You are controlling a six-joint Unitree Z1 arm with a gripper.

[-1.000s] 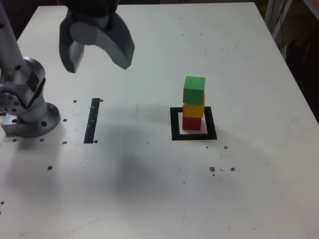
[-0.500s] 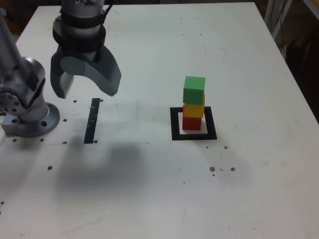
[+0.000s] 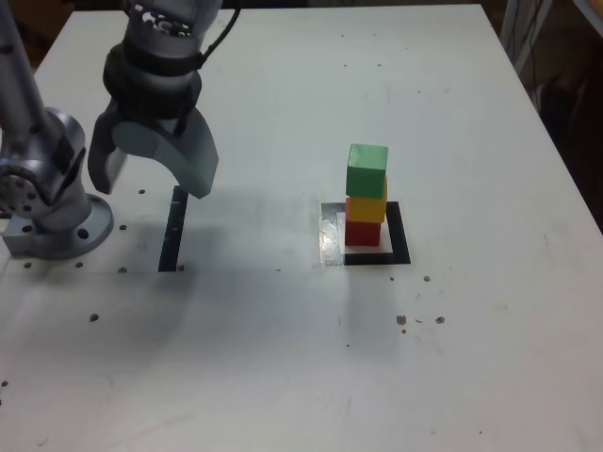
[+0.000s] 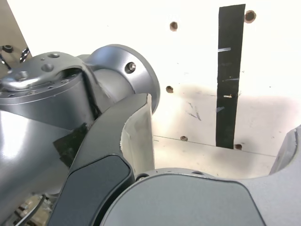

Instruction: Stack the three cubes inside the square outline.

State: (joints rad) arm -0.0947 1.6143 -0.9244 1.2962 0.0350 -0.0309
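The three cubes stand as one tower in the exterior view: the red cube (image 3: 363,232) at the base, the yellow cube (image 3: 367,208) on it, the green cube (image 3: 366,170) on top, slightly askew. The tower rests inside the square outline (image 3: 399,247) of black tape. My gripper (image 3: 149,175) hangs open and holds nothing, far off at the exterior view's left, above the table near the arm's base. The wrist view shows both curved fingers, the right one partly cut off, and no cube.
The arm's grey base (image 3: 52,202) is bolted at the exterior view's left edge. A narrow straight black strip (image 3: 173,229) lies just under the gripper, also the black strip (image 4: 230,75) in the wrist view. Small screw holes dot the white table (image 3: 283,358).
The gripper has moved down and toward the arm's base, away from the tower. It stays open. The stack has not moved.
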